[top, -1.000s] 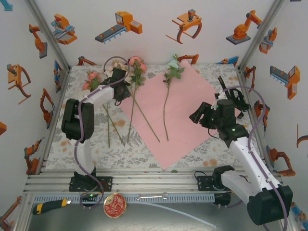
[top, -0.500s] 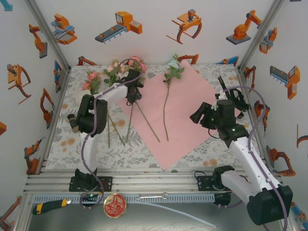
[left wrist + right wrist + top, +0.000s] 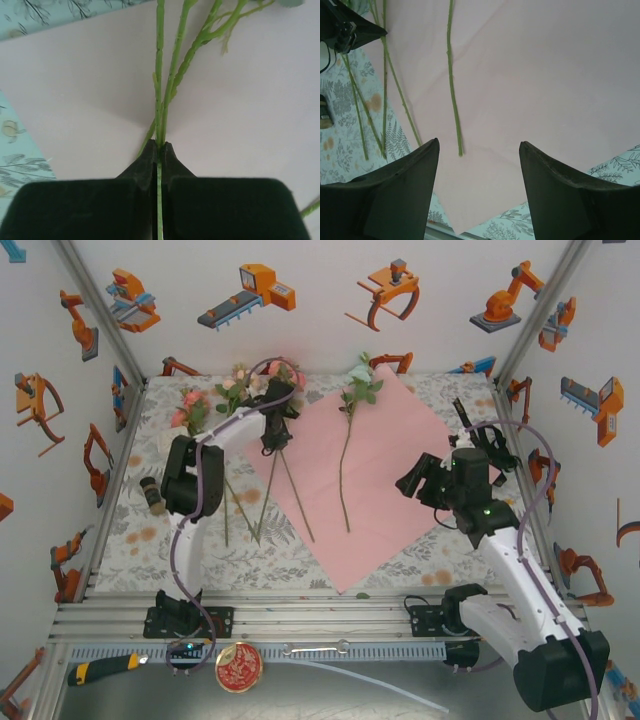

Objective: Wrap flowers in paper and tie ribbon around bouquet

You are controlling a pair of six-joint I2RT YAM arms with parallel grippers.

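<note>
**Left.** Loose flowers (image 3: 190, 405) lie on the tablecloth (image 3: 150, 540). Their blooms point to the far edge and their stems run toward the arms, so the long axes go roughly far to near.

**Centre-left.** The left gripper (image 3: 275, 435) (image 3: 160, 147) hangs over the far left edge of the paper (image 3: 400, 440) (image 3: 250, 100). Its jaws are pressed together on the held stems (image 3: 160, 75). At least two stems converge at the jaws, but how many are actually pinched cannot be told. The held blooms lie beyond the gripper toward the back wall. One stem trails near and rightward onto the pink sheet.

**Centre.** The paper lies pink face up, flat and turned like a diamond, with one corner toward the arms. A lone flower (image 3: 358, 390) (image 3: 452, 85) rests on it, bloom far and stem end near, almost straight along the far-near line.

**Right.** The right gripper (image 3: 418, 480) (image 3: 479, 145) hovers above the right part of the paper (image 3: 545, 75). Its fingers are spread wide with nothing between them.

**Change.** Compared with half a second before, the near tip of the trailing stem lies further left on the sheet. The paper, the lone flower and the right gripper are as they were.
</note>
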